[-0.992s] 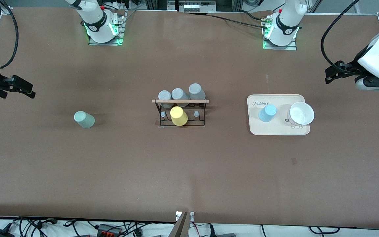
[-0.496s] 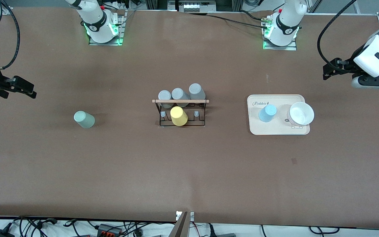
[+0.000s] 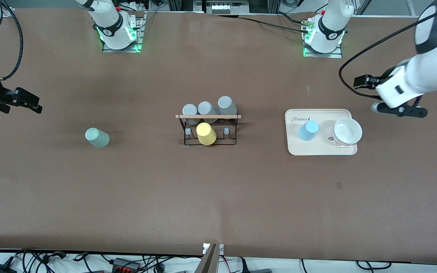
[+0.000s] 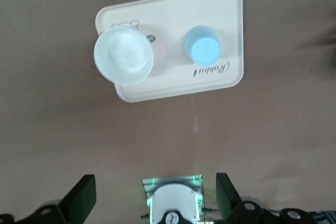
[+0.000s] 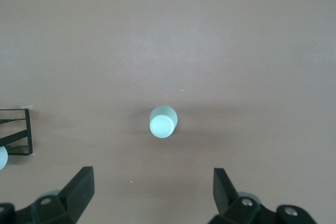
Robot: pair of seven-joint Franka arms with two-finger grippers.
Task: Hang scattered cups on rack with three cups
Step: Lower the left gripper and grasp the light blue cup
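While both hands hang empty above the counter (image 3: 218, 197), what I care about is which cup sits under which hand. My left hand (image 4: 156, 195) is spread wide, over the bare counter just beside the tray's (image 3: 317, 151) edge farthest from the front camera, toward the left arm's end. In its wrist view the blue cup (image 3: 308, 130) stands mouth-down on the tray next to a white bowl (image 3: 347, 131) — ahead of the fingers, not between them, so I judge the hand has to travel out over the tray and then drop.

That cup's long axis is upright, so a straight descent with the fingers either side of its wall should do; the bowl stands close beside it, which leaves little slack on that side.

My right hand (image 5: 152, 192) is spread as well, waiting over the counter at the right arm's end. The green cup (image 3: 97, 137) stands alone there, well apart from the rack (image 3: 209, 131), and it too lies ahead of that hand rather than under it.

On the rack I see three grey cups (image 3: 208, 109) and a yellow one (image 3: 206, 133).
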